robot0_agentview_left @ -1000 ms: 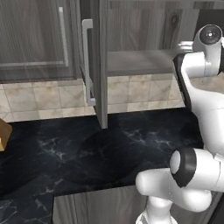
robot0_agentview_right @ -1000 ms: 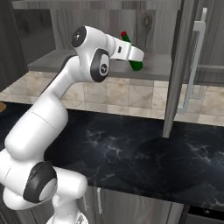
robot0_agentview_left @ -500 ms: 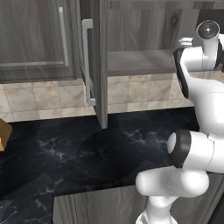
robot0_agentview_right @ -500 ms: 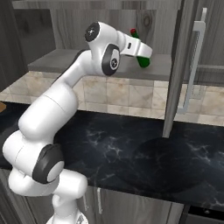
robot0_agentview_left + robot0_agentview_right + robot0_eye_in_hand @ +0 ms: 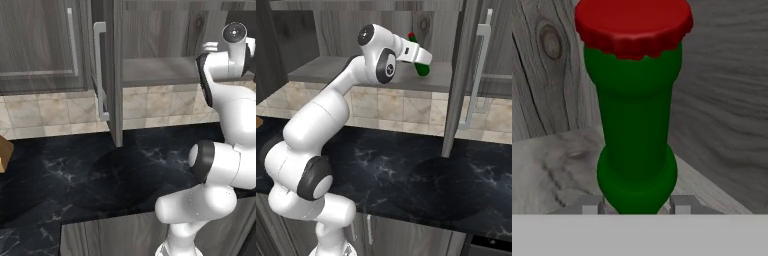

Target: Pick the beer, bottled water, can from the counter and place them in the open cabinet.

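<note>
Fingers [image 5: 637, 204] are clamped on the beer [image 5: 634, 115], held over the cabinet [image 5: 356, 70] shelf but not yet set down.

Glossy white rounded arm [image 5: 321, 115], dark grey disc joints, white hand block, small grey pincer [image 5: 637, 204] tips

Kitchen, rendered. Black marble-look tabletop [image 5: 75, 175] with white veins; grey wood-grain base panels [image 5: 406, 240] directly below it. Beige tiled backsplash [image 5: 50, 112] behind the tabletop. Above the tabletop, grey wall cabinet [image 5: 155, 70] standing open, door [image 5: 458, 75] with long silver bar handle [image 5: 478, 75].
</note>
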Tool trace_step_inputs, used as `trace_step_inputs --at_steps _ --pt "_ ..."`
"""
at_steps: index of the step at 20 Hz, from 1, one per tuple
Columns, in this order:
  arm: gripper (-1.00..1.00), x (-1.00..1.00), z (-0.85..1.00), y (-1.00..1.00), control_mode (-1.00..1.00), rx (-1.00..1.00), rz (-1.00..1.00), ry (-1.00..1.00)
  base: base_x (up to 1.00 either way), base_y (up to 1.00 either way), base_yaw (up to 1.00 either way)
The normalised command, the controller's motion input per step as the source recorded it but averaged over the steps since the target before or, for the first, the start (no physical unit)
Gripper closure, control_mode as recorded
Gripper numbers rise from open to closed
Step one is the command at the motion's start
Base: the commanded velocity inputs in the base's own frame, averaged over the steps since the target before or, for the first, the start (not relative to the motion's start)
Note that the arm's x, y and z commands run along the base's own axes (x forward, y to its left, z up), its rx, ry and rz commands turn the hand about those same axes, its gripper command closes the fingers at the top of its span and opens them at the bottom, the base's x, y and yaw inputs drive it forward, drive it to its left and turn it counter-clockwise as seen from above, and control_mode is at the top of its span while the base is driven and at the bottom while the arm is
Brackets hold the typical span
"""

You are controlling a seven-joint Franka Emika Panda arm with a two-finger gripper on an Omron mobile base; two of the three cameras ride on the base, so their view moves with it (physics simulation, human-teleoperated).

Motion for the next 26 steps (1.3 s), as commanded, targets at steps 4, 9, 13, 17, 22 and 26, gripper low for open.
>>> trace_step_inputs --at_steps 4,9,13,17,22,26 --pt "1.0 0.01 0.0 0.0 -1.0 0.0 0.0 0.0 0.0 0.0 0.0" --pt "-1.0 0.0 0.0 0.0 -1.0 0.0 0.0 0.0 0.0 0.0 0.0" --pt "-1.0 0.0 0.0 0.0 -1.0 0.0 0.0 0.0 0.0 0.0 0.0" --pt "-1.0 0.01 0.0 0.0 -1.0 0.0 0.0 0.0 0.0 0.0 0.0" --pt "-1.0 0.16 0.0 -0.05 -1.0 0.0 0.0 0.0 0.0 0.0 0.0" --pt "-1.0 0.22 0.0 -0.03 -1.0 0.0 0.0 0.0 0.0 0.0 0.0"
